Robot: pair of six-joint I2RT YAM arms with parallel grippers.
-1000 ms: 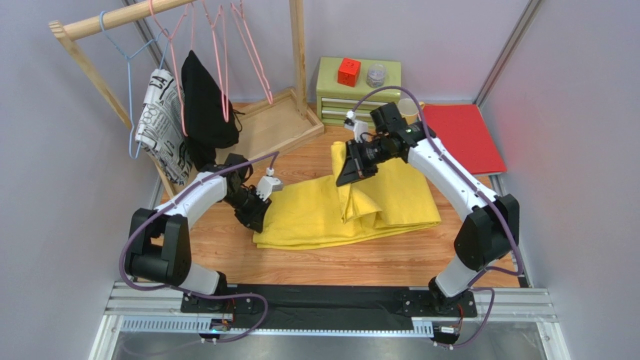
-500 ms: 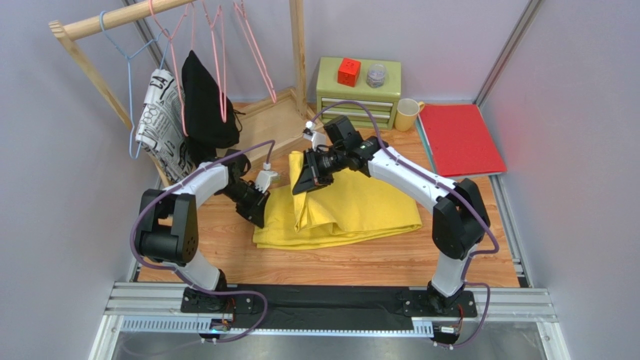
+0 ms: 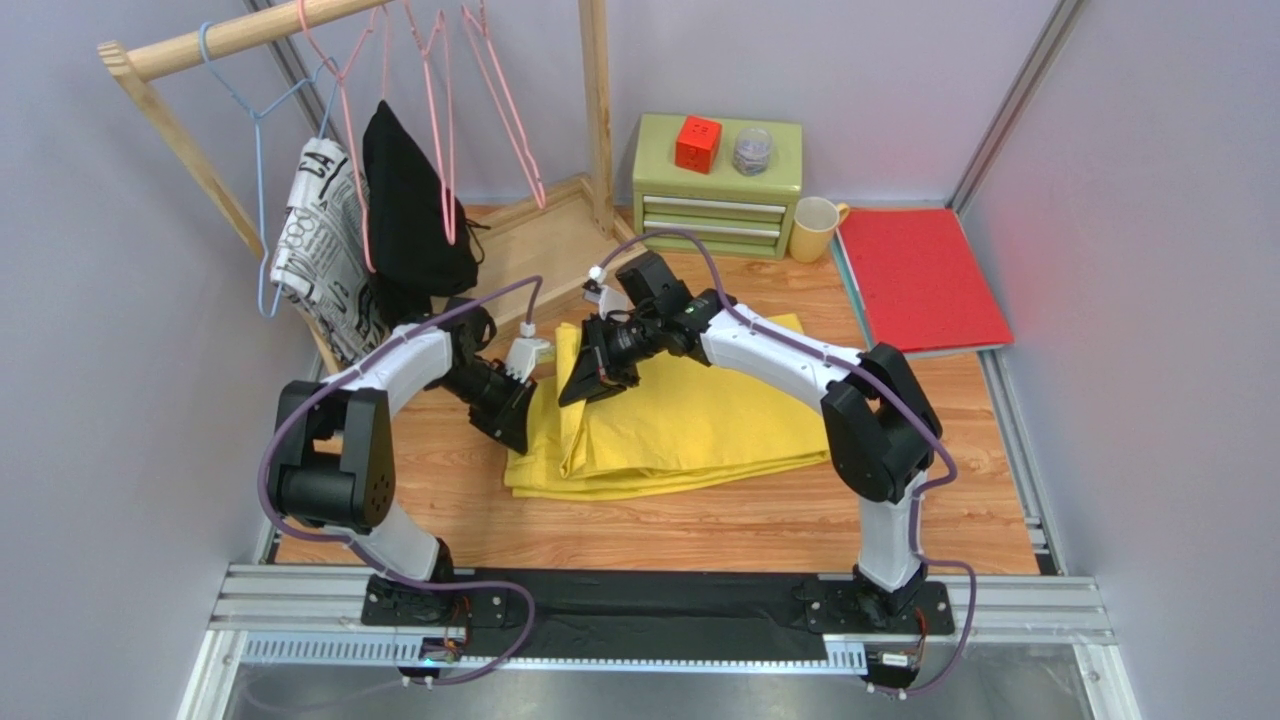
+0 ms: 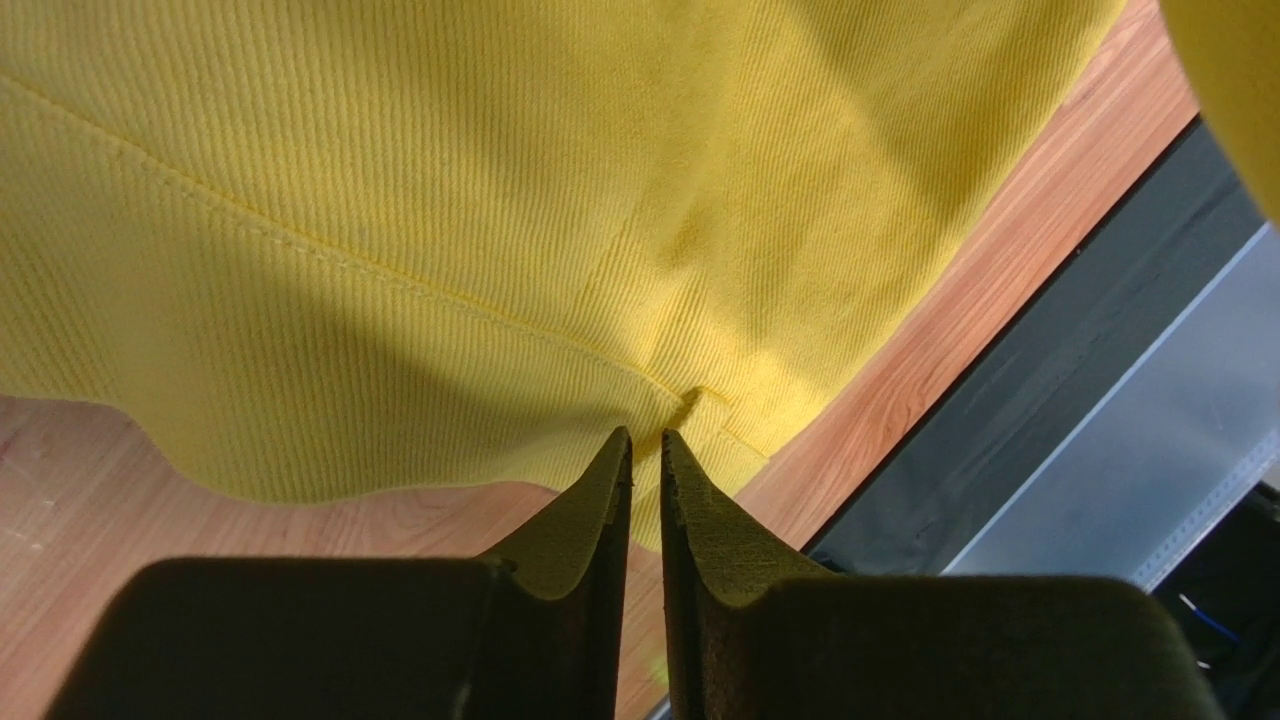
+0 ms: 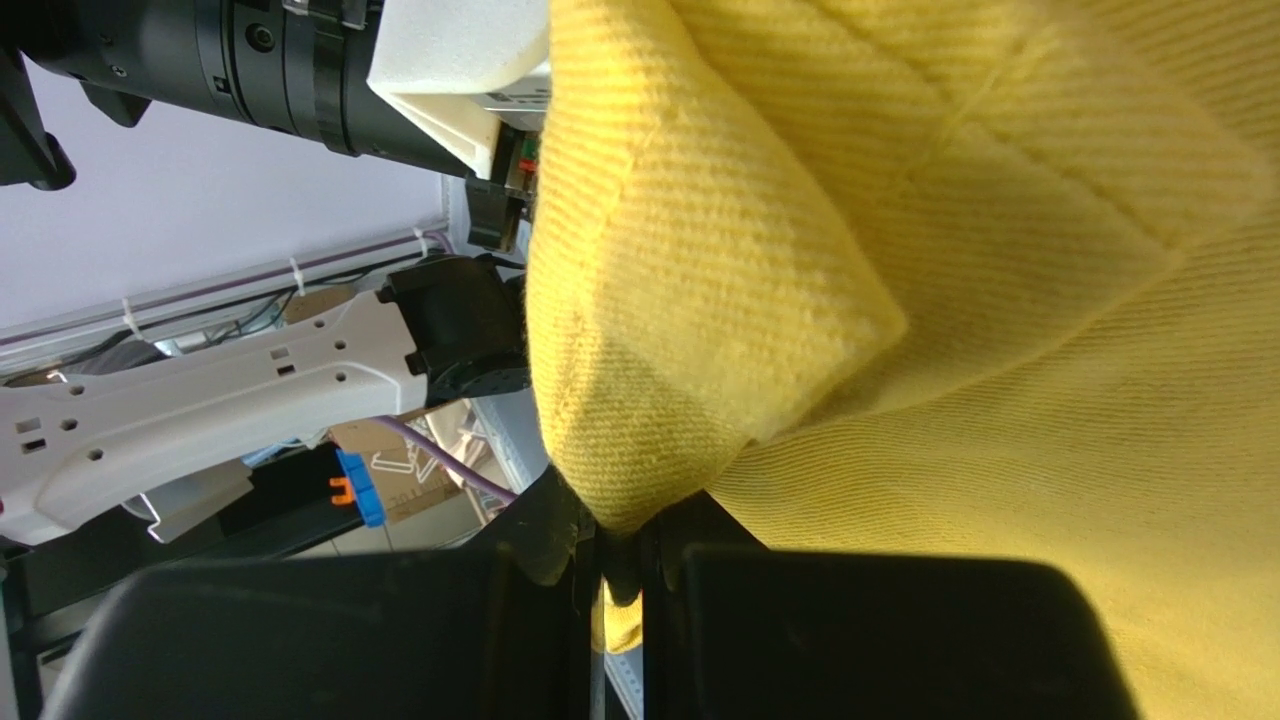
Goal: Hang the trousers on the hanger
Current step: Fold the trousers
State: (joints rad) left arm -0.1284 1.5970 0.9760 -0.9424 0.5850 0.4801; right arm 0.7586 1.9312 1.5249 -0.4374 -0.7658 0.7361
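Wooden desk (image 3: 751, 518) fills the middle of the overhead view, with two white and black robot arms reaching in from the bottom edge. The trousers (image 3: 706, 428), bright yellow and folded into a rough slab, lie on the desk at the centre of the frame, the left end of their upper layer held up by the right gripper.

A wooden clothes rack (image 3: 226, 38) stands in the upper left. It carries a black garment (image 3: 406, 195), a black-and-white patterned garment (image 3: 323, 248) and several thin wire hangers. The hanger (image 3: 514, 113), pink and bare, hangs near the rack's right post, well apart from the trousers.

The right gripper (image 3: 579, 387) sits at the upper left corner of the trousers. In its wrist view, its fingers are pressed together on a thick fold of yellow cloth, which bunches up above them.

The left gripper (image 3: 511, 428) is at the left edge of the trousers, just beside the right one. In its wrist view, its fingers (image 4: 594, 510) are almost together, with only a slim dark gap between them. Their tips nip a small pucker beside a seam at the cloth's edge, with bare wood just below.
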